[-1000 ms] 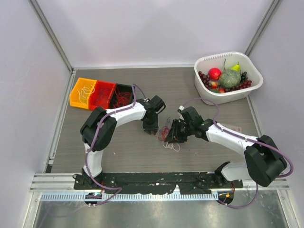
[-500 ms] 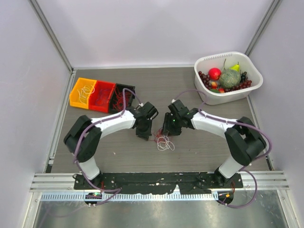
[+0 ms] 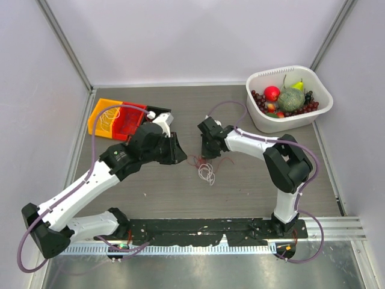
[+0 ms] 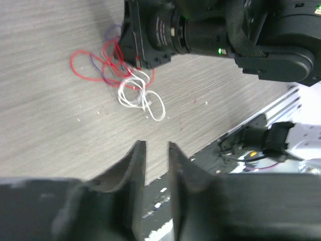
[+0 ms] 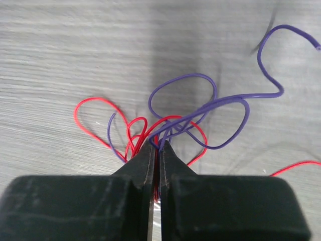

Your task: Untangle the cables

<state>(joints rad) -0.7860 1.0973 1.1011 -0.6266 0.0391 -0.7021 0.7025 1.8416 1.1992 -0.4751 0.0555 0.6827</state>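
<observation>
I am pinching the cables [image 5: 173, 120] with my right tool [image 5: 159, 146]. Its fingers are pressing together with barely a slit between them, and red and purple strands are running down into that slit. In my right wrist view, purple loops are spreading up and to the right of the pinch and red loops to the left, all lying on the grey wood-grain surface [image 5: 60, 50].

My left tool [image 4: 156, 145] is hovering off the bundle, its fingers standing a narrow gap apart and gripping nothing. Its camera is looking across at the strands: red and purple ones are disappearing under the right tool's black body, and a knot of white loops [image 4: 141, 98] is lying just beside them.

From above, the cables are sitting near the middle of the surface, between my two tools. An orange bin [image 3: 103, 117] and a red bin [image 3: 129, 120] are sitting at the far left, and a white basket [image 3: 289, 123] of fruit at the far right.
</observation>
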